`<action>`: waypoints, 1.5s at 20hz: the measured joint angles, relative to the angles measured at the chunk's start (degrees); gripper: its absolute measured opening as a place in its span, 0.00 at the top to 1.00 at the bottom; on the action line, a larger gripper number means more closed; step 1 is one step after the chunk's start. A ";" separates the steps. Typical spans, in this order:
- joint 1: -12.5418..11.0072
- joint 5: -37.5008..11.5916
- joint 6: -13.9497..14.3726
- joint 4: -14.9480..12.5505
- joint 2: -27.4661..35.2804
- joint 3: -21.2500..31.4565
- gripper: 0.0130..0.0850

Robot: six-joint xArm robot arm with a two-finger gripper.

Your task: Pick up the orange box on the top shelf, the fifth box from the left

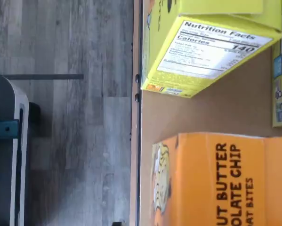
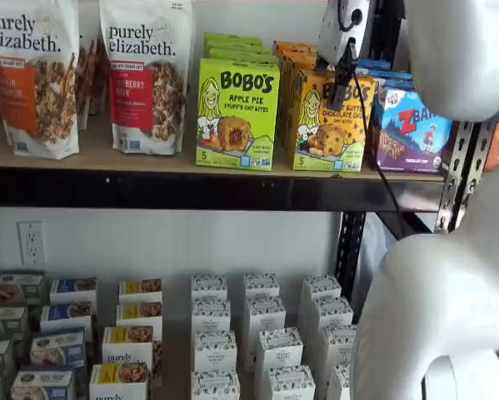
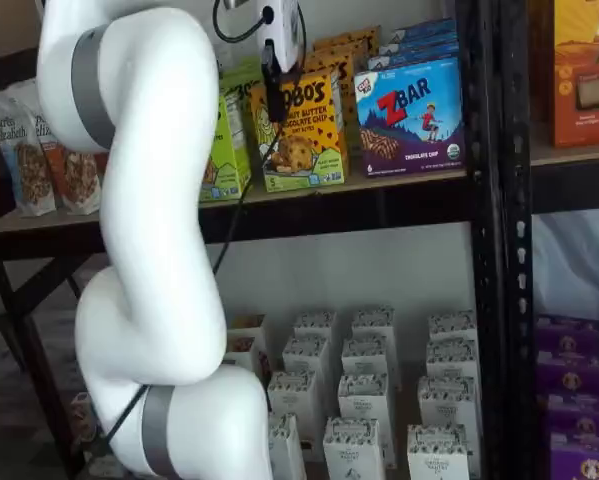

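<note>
The gripper (image 2: 342,83) is seen at the upper right of a shelf view, hung just in front of the orange box (image 2: 326,121). Only one dark finger shows side-on, so how wide it's spread can't be told, and contact isn't clear either. The box is stood upright on the top shelf (image 2: 149,162), between the lime-green Bobo's box (image 2: 237,112) and the blue ZBar box (image 2: 411,129).

Tan wooden top shelf (image 2: 107,157) with black front rail, lime-green Apple Pie box (image 2: 237,113) standing on it, two granola bags (image 2: 145,75) to its left, the orange box (image 2: 328,123) just right, blue ZBar box (image 2: 409,131) beyond that.
</note>
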 joint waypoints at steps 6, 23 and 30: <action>-0.12 0.11 -0.06 0.25 -0.03 0.00 0.22; 0.22 -0.10 0.28 0.31 0.05 -0.07 0.33; 0.24 -0.11 0.32 0.48 0.02 -0.03 0.56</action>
